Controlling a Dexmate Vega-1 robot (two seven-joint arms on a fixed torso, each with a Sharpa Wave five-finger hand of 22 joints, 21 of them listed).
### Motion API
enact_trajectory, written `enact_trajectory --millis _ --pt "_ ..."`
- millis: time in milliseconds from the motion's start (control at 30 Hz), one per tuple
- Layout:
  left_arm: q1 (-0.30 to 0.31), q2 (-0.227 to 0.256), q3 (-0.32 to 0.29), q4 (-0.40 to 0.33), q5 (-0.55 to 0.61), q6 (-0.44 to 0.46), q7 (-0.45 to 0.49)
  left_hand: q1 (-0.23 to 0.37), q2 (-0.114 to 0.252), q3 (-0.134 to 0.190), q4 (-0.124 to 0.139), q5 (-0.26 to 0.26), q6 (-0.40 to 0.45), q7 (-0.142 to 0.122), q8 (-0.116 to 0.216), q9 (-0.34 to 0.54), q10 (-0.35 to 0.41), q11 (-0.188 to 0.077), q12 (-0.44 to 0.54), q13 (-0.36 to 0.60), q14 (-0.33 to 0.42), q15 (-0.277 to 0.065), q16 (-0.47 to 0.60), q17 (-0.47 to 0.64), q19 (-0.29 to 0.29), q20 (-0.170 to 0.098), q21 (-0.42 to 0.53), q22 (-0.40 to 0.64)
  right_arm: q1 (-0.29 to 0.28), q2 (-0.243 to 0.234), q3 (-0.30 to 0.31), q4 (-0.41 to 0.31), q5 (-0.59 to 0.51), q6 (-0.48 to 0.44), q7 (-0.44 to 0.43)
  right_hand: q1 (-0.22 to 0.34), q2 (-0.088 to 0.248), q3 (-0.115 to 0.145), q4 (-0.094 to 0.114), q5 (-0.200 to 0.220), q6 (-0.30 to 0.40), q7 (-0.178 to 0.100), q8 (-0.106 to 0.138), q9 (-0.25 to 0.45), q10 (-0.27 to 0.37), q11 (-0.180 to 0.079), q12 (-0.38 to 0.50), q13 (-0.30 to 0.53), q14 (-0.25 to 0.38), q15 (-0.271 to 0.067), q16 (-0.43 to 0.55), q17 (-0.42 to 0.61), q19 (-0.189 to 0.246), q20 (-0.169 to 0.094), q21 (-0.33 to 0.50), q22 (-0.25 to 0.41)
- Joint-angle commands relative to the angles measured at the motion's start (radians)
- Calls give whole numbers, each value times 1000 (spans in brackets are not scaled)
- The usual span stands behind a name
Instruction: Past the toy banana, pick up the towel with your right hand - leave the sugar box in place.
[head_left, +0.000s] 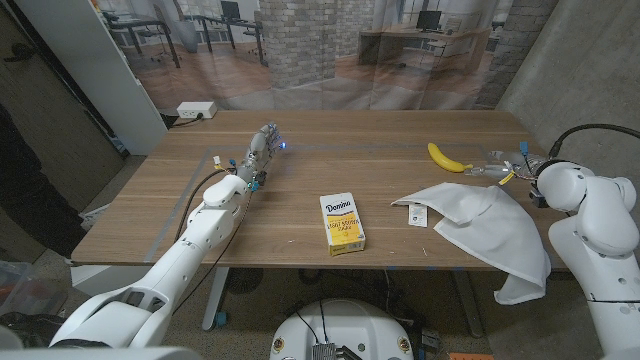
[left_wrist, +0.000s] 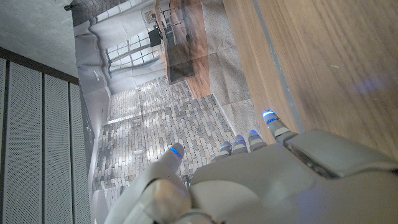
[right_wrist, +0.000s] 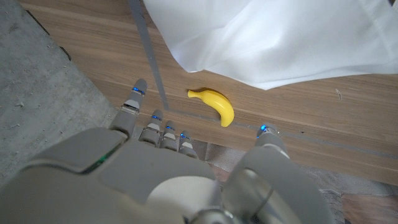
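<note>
My right hand (right_wrist: 186, 180) is close to the camera, fingers spread apart and holding nothing. The toy banana (right_wrist: 213, 104) lies just past my fingertips. The white towel (head_left: 480, 225) lies beyond it, near the sugar box (head_left: 342, 223).

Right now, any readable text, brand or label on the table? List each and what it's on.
"Domino": brand name across the top of the sugar box in the head view.
Smaller dark print lower on the yellow front of the sugar box: too blurred to read.
Small tag at the edge of the towel: too small to read.
Toy banana: no visible text.
</note>
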Motion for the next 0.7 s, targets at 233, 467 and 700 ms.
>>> enact_trajectory --millis 233,467,700 --pt "2 2 5 -2 -3 2 -1 1 118 6 -1 6 -61 -7 1 6 -85 3 5 2 -135 7 3 4 -46 6 -3 4 14 -1 -6 9 -54 -34 118 12 -10 -7 -7 14 -23 -5 5 4 -39 2 -6 5 -10 12 -1 3 -3 1 -3 2" --pt "-9 -4 9 13 -2 1 -8 1 118 7 -1 6 -62 -8 1 6 -85 4 5 2 -135 8 3 4 -46 8 -4 4 29 -2 -11 21 -68 -47 181 16 -12 -13 -8 20 -47 -2 2 4 -60 3 -5 5 -12 13 1 3 4 1 1 3" --pt "-17 -7 8 27 1 1 -13 1 118 7 -1 6 -63 -8 1 6 -86 5 5 2 -135 9 3 4 -46 10 -5 4 42 -1 -18 35 -79 -55 212 18 -14 -16 -8 23 -58 1 2 4 -68 6 -3 5 -11 16 3 3 10 0 3 3"
